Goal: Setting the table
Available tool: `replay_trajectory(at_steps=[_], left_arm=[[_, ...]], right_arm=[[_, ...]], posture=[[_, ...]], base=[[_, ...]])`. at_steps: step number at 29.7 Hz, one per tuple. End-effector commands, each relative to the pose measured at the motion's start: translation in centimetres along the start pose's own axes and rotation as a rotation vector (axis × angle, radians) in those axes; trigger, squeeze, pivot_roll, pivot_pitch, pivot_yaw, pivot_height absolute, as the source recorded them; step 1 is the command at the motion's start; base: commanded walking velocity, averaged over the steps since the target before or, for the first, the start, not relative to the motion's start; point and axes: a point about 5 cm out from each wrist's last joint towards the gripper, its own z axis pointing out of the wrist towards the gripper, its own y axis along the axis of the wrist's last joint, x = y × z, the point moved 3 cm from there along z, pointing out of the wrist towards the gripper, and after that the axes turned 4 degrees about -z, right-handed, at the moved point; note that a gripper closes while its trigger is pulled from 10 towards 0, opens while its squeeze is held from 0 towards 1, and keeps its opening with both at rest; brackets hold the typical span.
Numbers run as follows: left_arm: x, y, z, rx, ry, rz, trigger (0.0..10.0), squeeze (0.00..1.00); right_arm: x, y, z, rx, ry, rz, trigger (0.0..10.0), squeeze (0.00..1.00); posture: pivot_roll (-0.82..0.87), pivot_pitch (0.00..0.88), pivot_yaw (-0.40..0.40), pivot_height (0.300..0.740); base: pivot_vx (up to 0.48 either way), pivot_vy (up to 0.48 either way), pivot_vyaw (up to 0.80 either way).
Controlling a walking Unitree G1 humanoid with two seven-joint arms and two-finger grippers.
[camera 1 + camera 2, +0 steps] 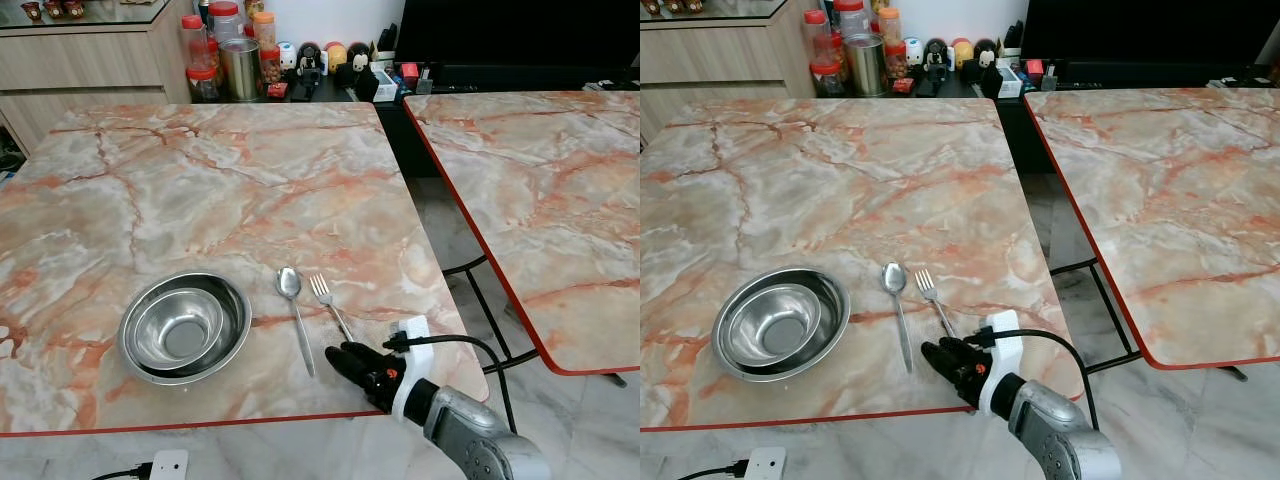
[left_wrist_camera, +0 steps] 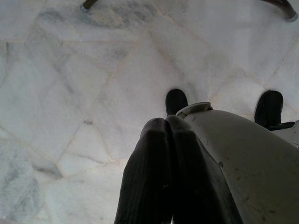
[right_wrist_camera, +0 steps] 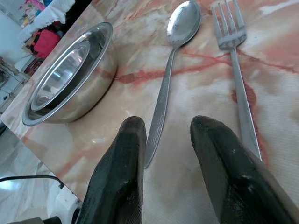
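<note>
Steel nested bowls [image 1: 184, 327], slim spoon [image 1: 295, 312], fork [image 1: 329, 303] on veined marble table [image 1: 200, 190], right gripper [image 1: 345, 359] parted, empty

The fork [image 1: 331, 307] handle's end is hidden under the right gripper [image 1: 345, 360], seemingly touching.

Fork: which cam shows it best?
The left eye view: the fork lies flat on the table beside the spoon, tines away from the robot. The right eye view matches. The right wrist view shows tines and handle close up, but the open right pincer covers the handle's end.
</note>
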Motion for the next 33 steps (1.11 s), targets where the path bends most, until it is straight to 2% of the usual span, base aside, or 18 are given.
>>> replay_trajectory(at_steps=[1, 6, 11, 14, 22, 33], left_arm=[[0.1, -2.0, -0.3, 0.073, -0.004, 0.008, 10.0, 0.00], [0.1, -2.1, -0.3, 0.074, -0.004, 0.009, 10.0, 0.00], [0.0, -2.0, -0.3, 0.073, -0.002, 0.007, 10.0, 0.00], [0.0, -2.0, -0.3, 0.073, -0.004, 0.008, 10.0, 0.00], [-0.2, -2.0, -0.3, 0.075, -0.010, 0.011, 10.0, 0.00], [-0.1, -2.1, -0.3, 0.078, -0.008, 0.013, 10.0, 0.00]], right_arm=[[-0.1, 0.2, 0.1, -0.006, -0.001, -0.013, 10.0, 0.00], [-0.1, 0.3, 0.2, -0.006, 0.000, -0.019, 10.0, 0.00], [0.2, 2.0, -0.2, -0.072, -0.002, -0.035, 10.0, 0.00], [0.1, 2.2, -0.8, -0.077, -0.009, -0.046, 10.0, 0.00], [-0.7, 1.2, -2.3, -0.058, -0.047, -0.036, 10.0, 0.00], [-1.4, 0.1, -3.1, -0.033, -0.081, -0.009, 10.0, 0.00]], posture=[[-0.07, 0.088, -0.036, 0.740], [-0.07, 0.088, -0.036, 0.740], [-0.08, 0.086, -0.037, 0.740], [-0.08, 0.088, -0.035, 0.740], [-0.09, 0.092, -0.034, 0.740], [-0.08, 0.092, -0.032, 0.740]], base=[[0.000, 0.000, 0.00], [0.000, 0.000, 0.00], [0.000, 0.000, 0.00], [0.000, 0.000, 0.00], [0.000, 0.000, 0.00], [0.000, 0.000, 0.00]])
